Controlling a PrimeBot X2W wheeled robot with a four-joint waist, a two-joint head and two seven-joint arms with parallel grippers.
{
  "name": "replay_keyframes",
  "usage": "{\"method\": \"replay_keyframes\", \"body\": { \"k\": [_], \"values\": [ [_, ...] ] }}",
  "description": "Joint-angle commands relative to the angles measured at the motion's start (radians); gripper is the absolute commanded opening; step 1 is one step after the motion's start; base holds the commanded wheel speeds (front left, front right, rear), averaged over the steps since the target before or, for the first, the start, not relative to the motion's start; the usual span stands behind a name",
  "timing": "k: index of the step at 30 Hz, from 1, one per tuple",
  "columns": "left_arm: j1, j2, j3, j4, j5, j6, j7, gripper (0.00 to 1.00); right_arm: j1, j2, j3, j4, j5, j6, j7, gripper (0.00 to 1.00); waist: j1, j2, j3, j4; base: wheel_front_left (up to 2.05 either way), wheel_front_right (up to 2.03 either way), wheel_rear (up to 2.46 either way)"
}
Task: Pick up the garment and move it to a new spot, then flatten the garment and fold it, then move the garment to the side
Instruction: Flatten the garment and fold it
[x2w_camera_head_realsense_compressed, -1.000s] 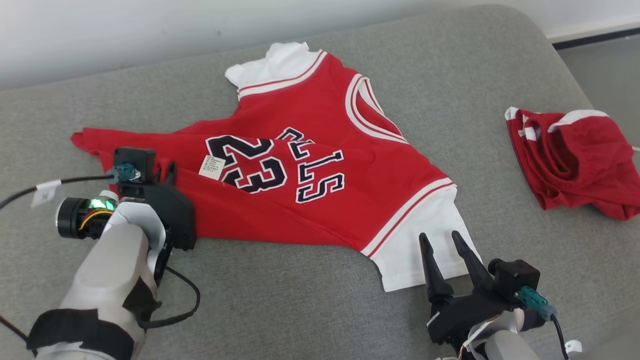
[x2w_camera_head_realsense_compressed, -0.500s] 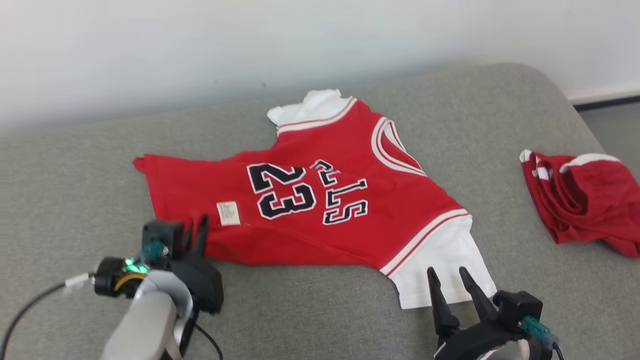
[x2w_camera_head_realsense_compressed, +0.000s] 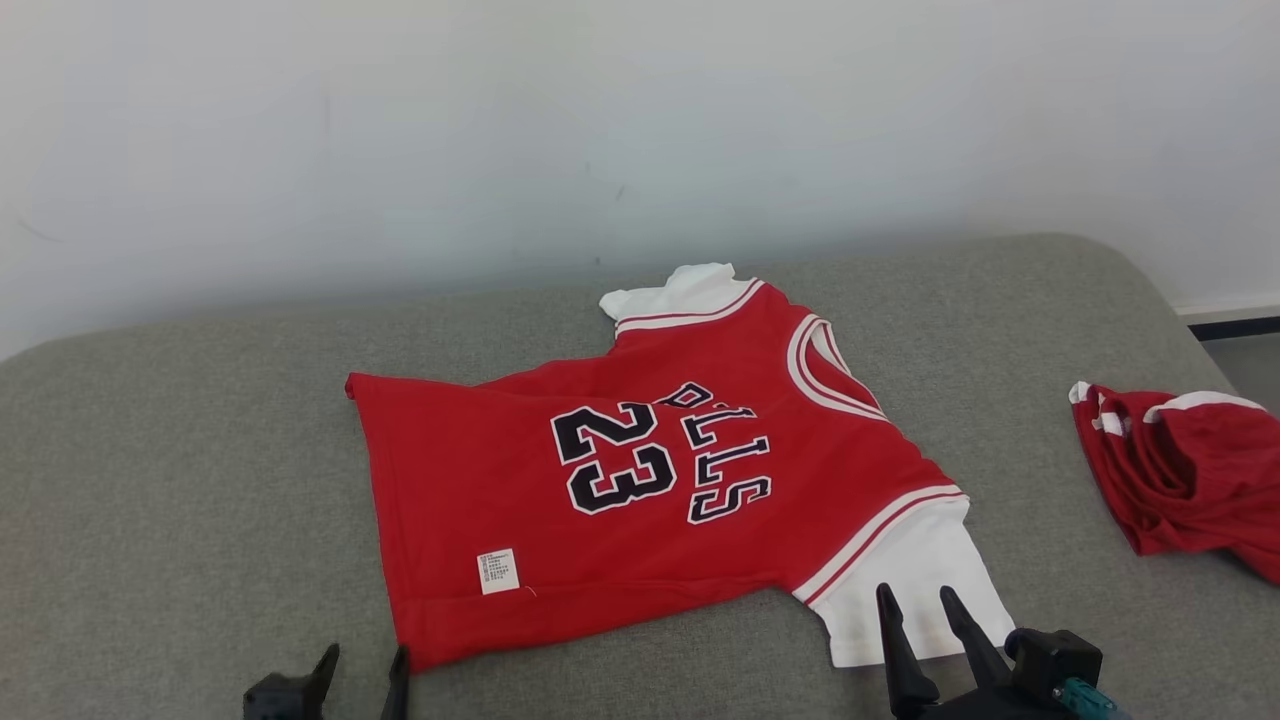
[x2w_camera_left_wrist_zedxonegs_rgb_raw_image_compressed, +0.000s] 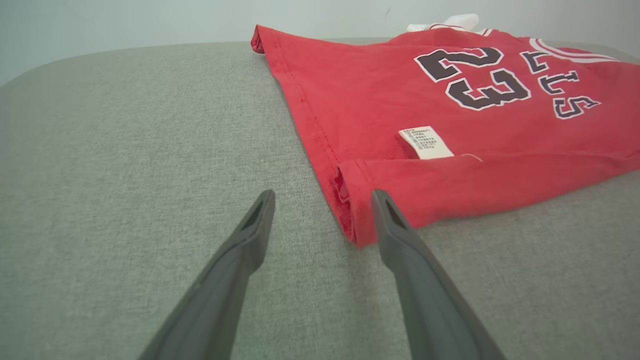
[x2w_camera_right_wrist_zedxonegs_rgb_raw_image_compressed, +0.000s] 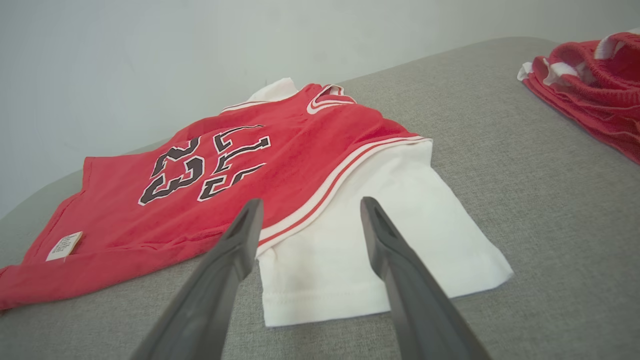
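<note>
Looking down our left gripper (x2w_camera_left_wrist_zedxonegs_rgb_raw_image_compressed: 322, 200), we saw smooth dark fingers (x2w_camera_left_wrist_zedxonegs_rgb_raw_image_compressed: 240, 260) spread wide, empty, beside the folded red corner of the garment (x2w_camera_left_wrist_zedxonegs_rgb_raw_image_compressed: 360, 100). Our right gripper (x2w_camera_right_wrist_zedxonegs_rgb_raw_image_compressed: 310, 202) was spread too, pointing at the flat white sleeve (x2w_camera_right_wrist_zedxonegs_rgb_raw_image_compressed: 440, 235). The left wrist view gave us hem stitches (x2w_camera_left_wrist_zedxonegs_rgb_raw_image_compressed: 305, 105) and a small label (x2w_camera_left_wrist_zedxonegs_rgb_raw_image_compressed: 426, 142). The head view gave us the garment flat on the fuzzy gray cushion (x2w_camera_head_realsense_compressed: 200, 470), crumpled red cloth (x2w_camera_head_realsense_compressed: 1190, 470) farther right.
</note>
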Motion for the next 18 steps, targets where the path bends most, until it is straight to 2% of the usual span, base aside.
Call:
{"method": "replay_keyframes", "body": {
  "k": [1, 7, 12, 18],
  "values": [
    [0.035, 0.002, 0.008, -0.006, -0.007, 0.008, -0.003, 1.0, 0.006, 0.0, -0.004, 0.001, -0.006, -0.003, -0.004, 1.0, 0.0002, 0.0001, -0.008, 0.003, 0.0, 0.0, 0.0],
    [0.122, -0.011, 0.078, -0.084, -0.031, 0.042, -0.003, 1.0, 0.01, 0.001, -0.014, -0.006, -0.014, -0.003, -0.004, 1.0, 0.0002, 0.0001, -0.017, -0.005, 0.0, 0.0, 0.0],
    [0.101, -0.036, 0.102, -0.116, -0.037, 0.025, -0.003, 1.0, 0.007, 0.0, -0.011, -0.008, -0.019, -0.003, -0.004, 1.0, 0.0002, 0.0001, -0.01, -0.016, 0.0, 0.0, 0.0],
    [0.022, -0.056, 0.08, -0.073, -0.041, 0.004, 0.01, 1.0, 0.0, 0.0, -0.003, -0.004, -0.016, -0.003, -0.004, 1.0, 0.0002, 0.0001, 0.009, -0.034, 0.0, 0.0, 0.0]
  ]
}}
